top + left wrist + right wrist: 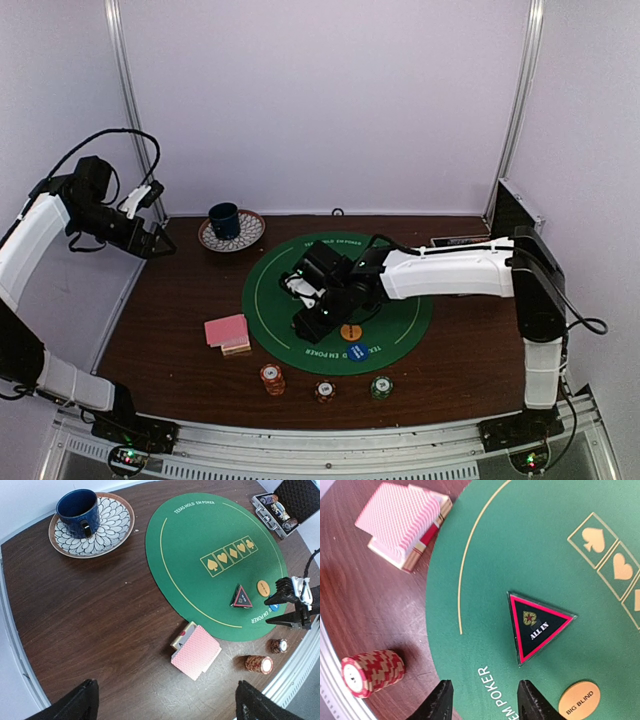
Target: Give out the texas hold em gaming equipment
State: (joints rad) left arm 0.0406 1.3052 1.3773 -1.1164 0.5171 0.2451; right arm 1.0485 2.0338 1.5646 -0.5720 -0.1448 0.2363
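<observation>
A green round mat (337, 300) holds a black-red triangular "ALL IN" marker (537, 625), an orange button (351, 331) and a blue button (358, 351). My right gripper (485, 695) is open and empty, just above the mat beside the marker, not touching it. It hides the marker in the top view. A stack of pink-backed cards (228, 332) lies on the table left of the mat. Three chip stacks (272, 379) (324, 391) (381, 386) stand along the mat's near edge. My left gripper (160, 243) is open and empty, raised at the far left.
A dark blue cup (224, 219) stands on a patterned saucer (245, 235) at the back left. An open metal case (280, 507) with chips lies at the back right, behind my right arm. The table's raised metal rim (330, 440) runs along the near edge.
</observation>
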